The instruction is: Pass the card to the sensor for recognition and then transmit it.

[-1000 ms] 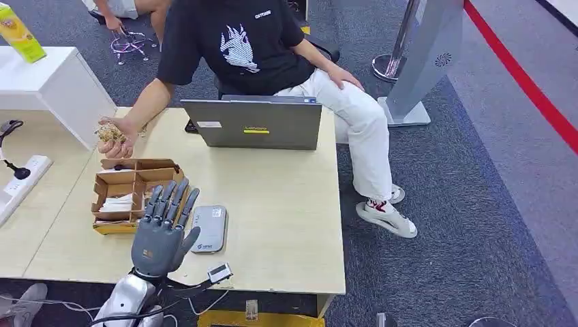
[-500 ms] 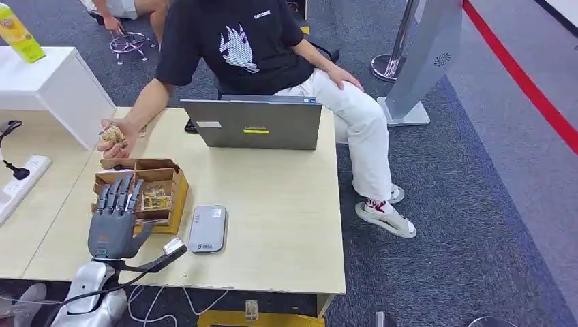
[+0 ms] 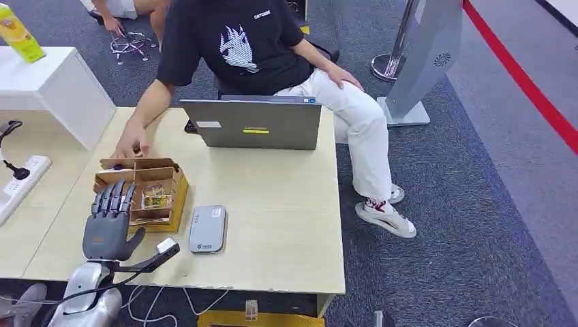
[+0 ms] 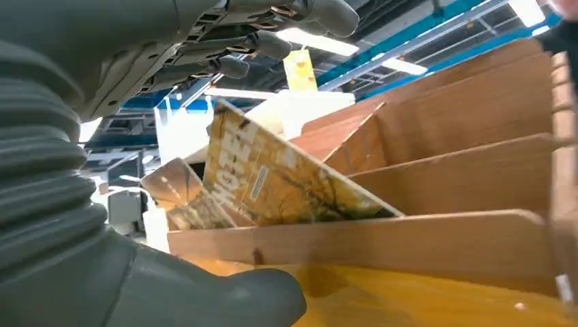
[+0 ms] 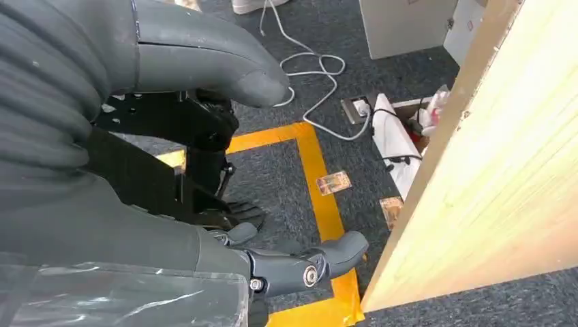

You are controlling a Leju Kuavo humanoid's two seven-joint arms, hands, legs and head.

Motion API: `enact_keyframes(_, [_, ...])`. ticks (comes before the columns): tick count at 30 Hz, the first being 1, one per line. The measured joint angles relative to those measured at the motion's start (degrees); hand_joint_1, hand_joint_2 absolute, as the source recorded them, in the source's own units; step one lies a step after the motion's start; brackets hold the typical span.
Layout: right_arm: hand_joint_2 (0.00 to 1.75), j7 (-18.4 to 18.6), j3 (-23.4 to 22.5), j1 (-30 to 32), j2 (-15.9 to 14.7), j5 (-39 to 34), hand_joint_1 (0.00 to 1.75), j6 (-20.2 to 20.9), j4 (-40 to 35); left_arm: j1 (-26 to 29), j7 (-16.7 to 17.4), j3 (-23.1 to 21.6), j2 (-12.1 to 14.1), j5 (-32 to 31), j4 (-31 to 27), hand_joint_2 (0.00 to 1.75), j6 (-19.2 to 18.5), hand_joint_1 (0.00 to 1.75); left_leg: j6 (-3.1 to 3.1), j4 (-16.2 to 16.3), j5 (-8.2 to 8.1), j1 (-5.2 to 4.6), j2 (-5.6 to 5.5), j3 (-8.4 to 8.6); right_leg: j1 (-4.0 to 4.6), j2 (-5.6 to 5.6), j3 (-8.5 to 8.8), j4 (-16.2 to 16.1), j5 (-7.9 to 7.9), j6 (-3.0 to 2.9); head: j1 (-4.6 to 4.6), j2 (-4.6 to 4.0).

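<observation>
A cardboard divider box (image 3: 170, 178) stands at the table's left, and yellow-brown cards (image 3: 156, 199) lie in its near compartment. In the left wrist view the cards (image 4: 272, 180) lean tilted against a divider. My left hand (image 3: 108, 225) hovers at the box's near left corner, fingers straight and apart over the box, holding nothing. The thumb (image 4: 225, 300) lies below the box wall and the fingers (image 4: 272, 41) above the cards. The grey sensor pad (image 3: 208, 229) lies flat just right of the box. My right hand (image 5: 102, 136) hangs beside the table with fingers apart and nothing in it.
A person sits behind the table, one hand (image 3: 129, 146) resting at the box's far edge. A grey laptop (image 3: 252, 124) stands at the back. A white cabinet (image 3: 54, 85) and a power strip (image 3: 24, 174) are to the left. Cables lie on the floor (image 5: 307, 68).
My left hand has moved left, from beside the sensor pad to the box's near left corner. The person's hand has dropped from above the table to the box's far edge.
</observation>
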Motion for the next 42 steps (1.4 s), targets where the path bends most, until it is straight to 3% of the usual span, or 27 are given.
enact_keyframes(20, [1.75,0.0,0.1,0.0,0.0,-0.7,0.00,0.0,0.0,0.6,-0.9,0.1,-0.6,-1.2,-1.1,1.75,-0.5,0.00,0.00,0.0,0.00,0.00,0.00,0.00,0.00,0.00,0.00,0.0,0.00,0.00,0.00,0.00])
enact_keyframes(21, [1.75,0.0,0.1,0.0,0.0,-0.7,0.00,0.0,0.0,0.8,-0.9,0.1,-0.7,-1.3,-1.6,1.75,-0.5,0.12,0.00,0.0,0.00,0.00,0.00,0.00,0.00,0.00,0.00,0.0,0.00,0.00,0.00,0.00])
enact_keyframes(22, [1.75,0.0,0.1,0.0,0.0,-0.7,0.00,0.0,0.0,0.9,-0.9,0.1,-0.7,-1.4,-1.9,1.75,-0.5,1.75,0.00,0.0,0.00,0.00,0.00,0.00,0.00,0.00,0.00,0.0,0.00,0.00,0.00,0.00])
enact_keyframes(42, [1.75,0.0,1.0,0.0,0.0,-0.7,0.00,0.0,0.0,1.5,-3.1,0.1,-0.7,0.2,-2.4,1.75,0.4,1.75,0.00,0.0,0.00,0.00,0.00,0.00,0.00,0.00,0.00,0.0,0.00,0.00,0.00,0.00])
